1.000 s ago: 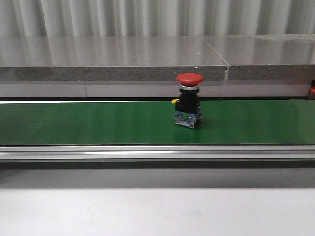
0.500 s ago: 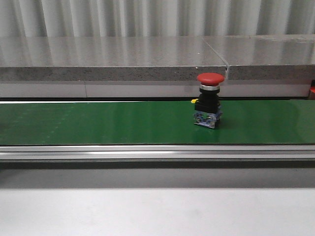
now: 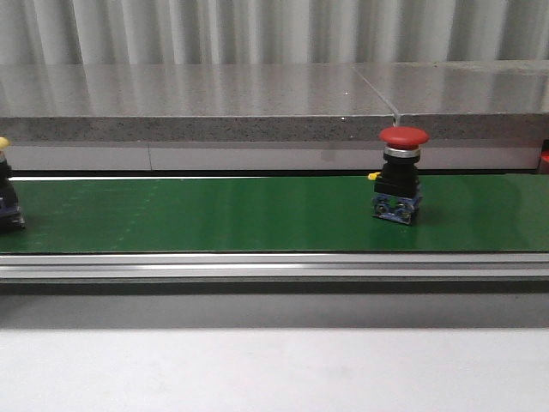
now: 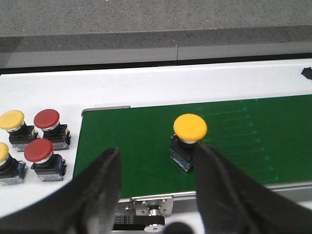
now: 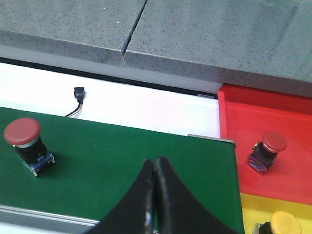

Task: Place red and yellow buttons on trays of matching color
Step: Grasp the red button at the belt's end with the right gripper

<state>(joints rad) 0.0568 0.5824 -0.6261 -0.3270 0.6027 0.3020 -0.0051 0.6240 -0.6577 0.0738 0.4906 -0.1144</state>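
Left gripper point(image 4: 156, 168) spread apart over the green belt point(image 4: 273, 141), holding nothing; right gripper point(image 5: 156, 183) pinched closed, empty.
One red button point(image 3: 401, 174) stands upright on the belt toward its right end; a yellow button point(image 4: 189, 141) stands upright near the belt's left end, just ahead of the left fingers point(image 4: 100, 187). Two red and two yellow spare buttons point(image 4: 31, 146) sit on the white surface point(image 4: 146, 87) beside the belt. Red tray point(image 5: 287, 122) holds one red button; a yellow one sits in the yellow tray point(image 5: 251, 207).
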